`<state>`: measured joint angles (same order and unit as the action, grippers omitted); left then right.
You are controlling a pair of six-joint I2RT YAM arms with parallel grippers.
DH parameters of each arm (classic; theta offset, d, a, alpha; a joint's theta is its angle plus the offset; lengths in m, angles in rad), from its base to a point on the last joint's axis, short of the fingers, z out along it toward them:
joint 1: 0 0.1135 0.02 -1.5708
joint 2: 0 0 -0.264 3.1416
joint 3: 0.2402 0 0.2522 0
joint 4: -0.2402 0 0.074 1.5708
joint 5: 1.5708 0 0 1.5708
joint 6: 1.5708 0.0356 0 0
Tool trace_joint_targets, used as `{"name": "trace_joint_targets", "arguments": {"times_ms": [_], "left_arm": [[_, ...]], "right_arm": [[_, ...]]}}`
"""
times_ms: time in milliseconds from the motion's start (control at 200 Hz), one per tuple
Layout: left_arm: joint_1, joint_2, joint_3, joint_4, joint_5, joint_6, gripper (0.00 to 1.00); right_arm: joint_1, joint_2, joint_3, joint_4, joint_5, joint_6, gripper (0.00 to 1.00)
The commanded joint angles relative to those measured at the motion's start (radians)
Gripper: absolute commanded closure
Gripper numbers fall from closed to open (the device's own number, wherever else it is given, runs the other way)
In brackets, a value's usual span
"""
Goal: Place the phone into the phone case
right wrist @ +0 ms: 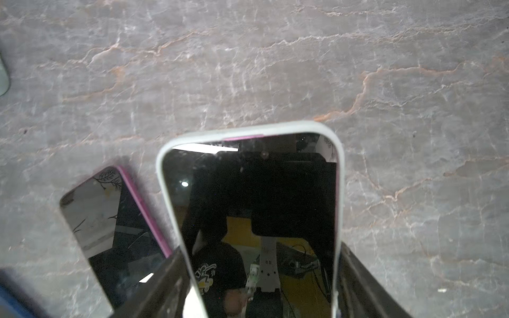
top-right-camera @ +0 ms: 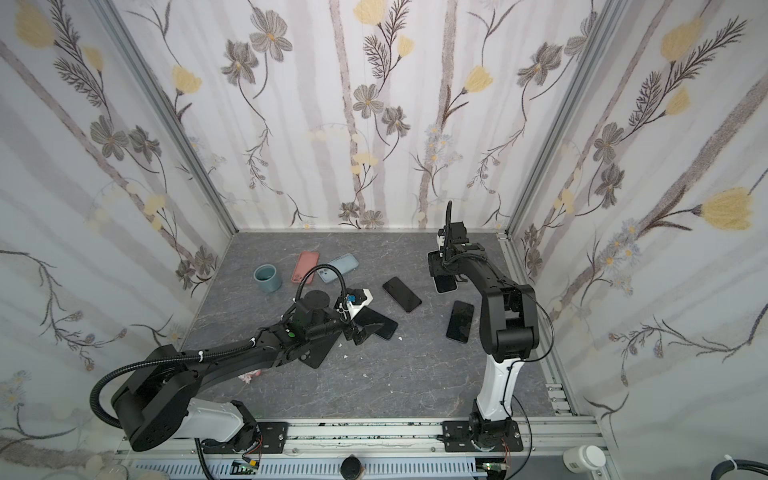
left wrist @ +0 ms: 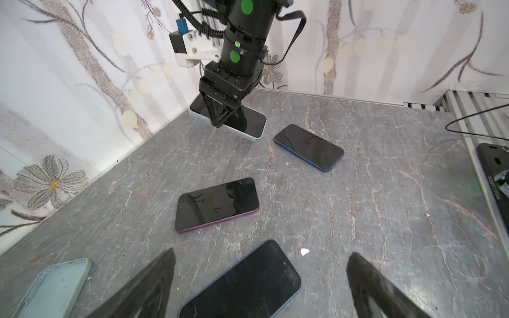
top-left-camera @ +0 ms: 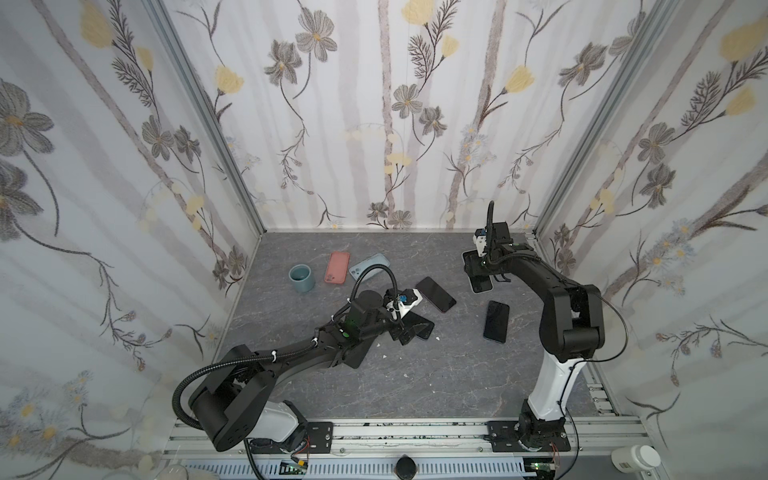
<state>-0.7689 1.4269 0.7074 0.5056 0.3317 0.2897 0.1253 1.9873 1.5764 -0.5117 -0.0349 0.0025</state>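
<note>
A cased phone [right wrist: 248,192] in its pale case [right wrist: 275,127] is held above the counter at the back right, and on the counter lie three phones: a purple phone [top-left-camera: 435,294], a blue phone [top-left-camera: 496,321] and a dark phone [left wrist: 242,283]. Two empty cases, a pink case [top-left-camera: 336,267] and a blue case [top-left-camera: 370,266], lie near one cup [top-left-camera: 301,278]. The left arm stretches low, with the left gripper [left wrist: 263,256] spread wide over the dark phone. The right arm bends down, with the right gripper [left wrist: 224,118] clamped across the cased phone.
</note>
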Motion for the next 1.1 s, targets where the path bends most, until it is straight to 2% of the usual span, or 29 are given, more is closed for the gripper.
{"name": "trace_joint_targets", "arguments": {"times_ms": [0,275,525,724,829,1094], "left_arm": [[0.01,0.027,0.033,0.062,0.037,-0.042,0.04],[0.025,0.045,0.108,-0.063,-0.027,-0.129,0.04],[0.033,0.046,0.153,-0.112,-0.051,-0.172,0.04],[0.034,0.031,0.154,-0.119,-0.06,-0.177,0.04],[0.035,0.025,0.155,-0.126,-0.072,-0.175,0.03],[0.037,0.01,0.166,-0.143,-0.103,-0.188,0.03]], "right_arm": [[-0.02,0.088,0.103,-0.007,0.006,0.016,0.39],[-0.05,0.296,0.318,-0.089,0.017,0.057,0.38],[-0.053,0.403,0.4,-0.115,0.015,0.067,0.36],[-0.053,0.449,0.426,-0.135,0.03,0.07,0.29],[-0.053,0.459,0.437,-0.148,0.028,0.076,0.21],[-0.046,0.418,0.451,-0.151,0.032,0.081,0.11]]}}
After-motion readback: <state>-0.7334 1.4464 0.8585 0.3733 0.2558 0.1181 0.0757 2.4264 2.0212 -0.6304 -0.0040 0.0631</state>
